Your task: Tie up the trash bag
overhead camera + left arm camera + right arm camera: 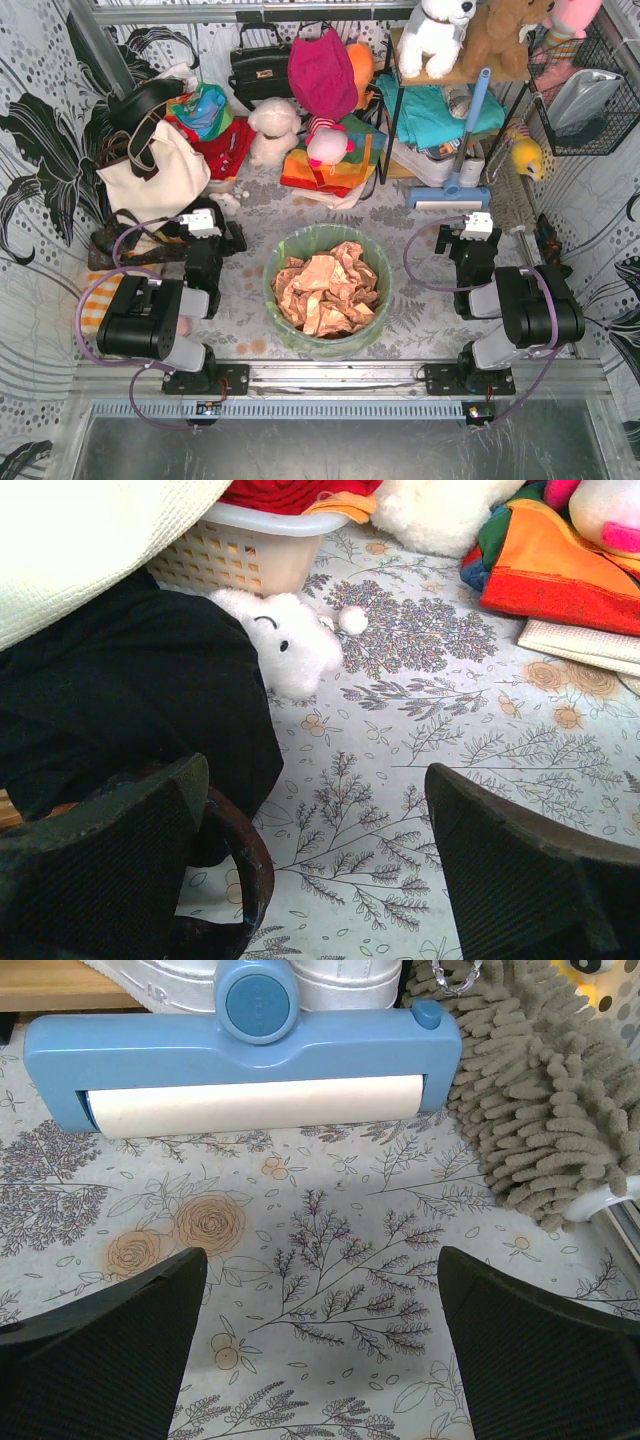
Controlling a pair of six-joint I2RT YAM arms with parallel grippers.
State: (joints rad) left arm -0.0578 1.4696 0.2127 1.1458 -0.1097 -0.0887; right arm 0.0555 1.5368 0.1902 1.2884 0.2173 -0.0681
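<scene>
Floral-printed cloth covered the tabletop [420, 310], and clutter of bags, soft toys and folded fabrics crowded its far edge. Close to the middle of the near edge, between the two arms, sat the thin translucent lime-green plastic trash bag [316, 237]. Its mouth was wide open and untied, and it was filled with crumpled tan-orange paper [327, 290].

Neither arm touched the bag. The left end effector [315, 780] hung low over the cloth toward the left edge. Its two dark ribbed fingers were spread wide with nothing between them. Just beyond its left finger lay a heap of black fabric [120, 700]. A small white plush toy with a stitched eye [290, 645] poked out from it, next to a cream lattice-sided plastic basket [240, 555].

The right end effector [320, 1260] was held near the right edge, well apart from the bag, with its fingers likewise parted and empty. Ahead of it lay a blue plastic roller head holding a white roll [240, 1060], lying crosswise. A grey-brown shaggy chenille mop pad [540, 1110] lay just beside the roller's right end.
</scene>
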